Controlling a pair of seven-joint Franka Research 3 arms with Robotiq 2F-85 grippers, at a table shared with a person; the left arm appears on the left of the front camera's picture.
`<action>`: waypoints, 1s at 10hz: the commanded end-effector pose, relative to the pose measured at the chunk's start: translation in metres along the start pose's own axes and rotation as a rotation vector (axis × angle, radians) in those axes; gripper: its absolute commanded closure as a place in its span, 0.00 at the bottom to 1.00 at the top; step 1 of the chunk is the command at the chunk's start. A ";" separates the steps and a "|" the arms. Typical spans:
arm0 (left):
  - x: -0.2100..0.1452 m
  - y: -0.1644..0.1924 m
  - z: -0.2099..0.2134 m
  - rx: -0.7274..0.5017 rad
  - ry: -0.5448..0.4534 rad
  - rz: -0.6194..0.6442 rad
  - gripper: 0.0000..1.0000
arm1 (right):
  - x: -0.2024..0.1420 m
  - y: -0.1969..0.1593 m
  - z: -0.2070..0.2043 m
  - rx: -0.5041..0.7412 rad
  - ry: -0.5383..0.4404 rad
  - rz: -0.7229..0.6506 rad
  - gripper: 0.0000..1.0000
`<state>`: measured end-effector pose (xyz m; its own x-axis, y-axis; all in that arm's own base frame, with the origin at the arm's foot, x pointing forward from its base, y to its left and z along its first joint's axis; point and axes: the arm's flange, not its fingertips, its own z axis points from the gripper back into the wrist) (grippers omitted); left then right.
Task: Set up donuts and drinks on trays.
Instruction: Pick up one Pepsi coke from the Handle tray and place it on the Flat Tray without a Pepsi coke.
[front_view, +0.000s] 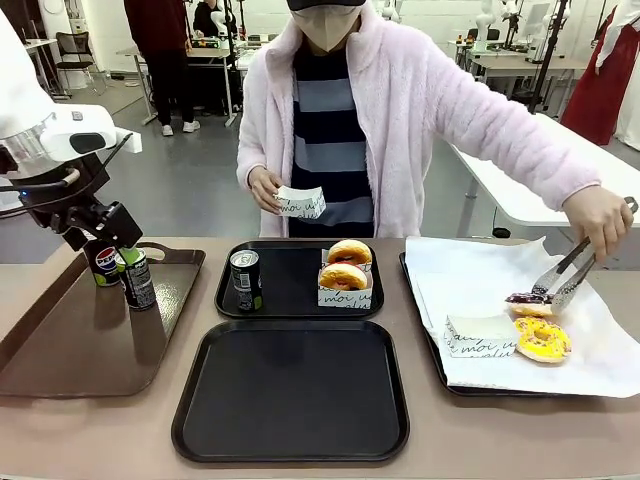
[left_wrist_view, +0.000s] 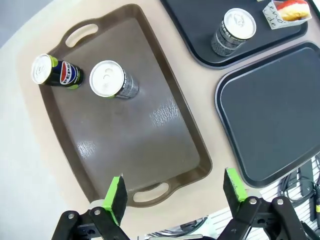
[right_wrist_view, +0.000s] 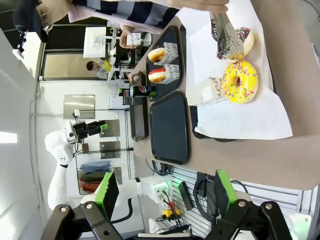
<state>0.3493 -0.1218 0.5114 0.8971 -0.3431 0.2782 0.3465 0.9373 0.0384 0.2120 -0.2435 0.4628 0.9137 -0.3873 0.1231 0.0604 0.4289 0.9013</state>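
Now L gripper (left_wrist_view: 175, 189) open above brown tray (left_wrist_view: 130, 145) w/ 2 cans (left_wrist_view: 112, 82); R gripper (right_wrist_view: 165, 186) open too.

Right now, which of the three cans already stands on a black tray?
The can at the far black tray's left edge, beside the boxed donuts; the other two cans stand on the brown handled tray.

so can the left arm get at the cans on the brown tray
Probably yes: its fingers stand open above the brown tray, with only bare tray between them and both cans.
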 end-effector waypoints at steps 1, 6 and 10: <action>0.000 -0.007 0.001 -0.009 -0.003 -0.018 0.00 | 0.001 0.000 0.000 0.023 -0.012 0.015 0.00; 0.000 -0.006 0.000 0.002 0.000 -0.016 0.00 | 0.001 0.000 0.000 0.023 -0.012 0.015 0.00; 0.083 0.048 -0.059 -0.012 0.125 0.181 0.00 | 0.001 0.000 0.000 0.023 -0.012 0.015 0.00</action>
<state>0.4136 -0.1001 0.4770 0.9585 -0.2009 0.2021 0.2027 0.9792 0.0122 0.2118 -0.2436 0.4629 0.9135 -0.3875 0.1240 0.0597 0.4293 0.9012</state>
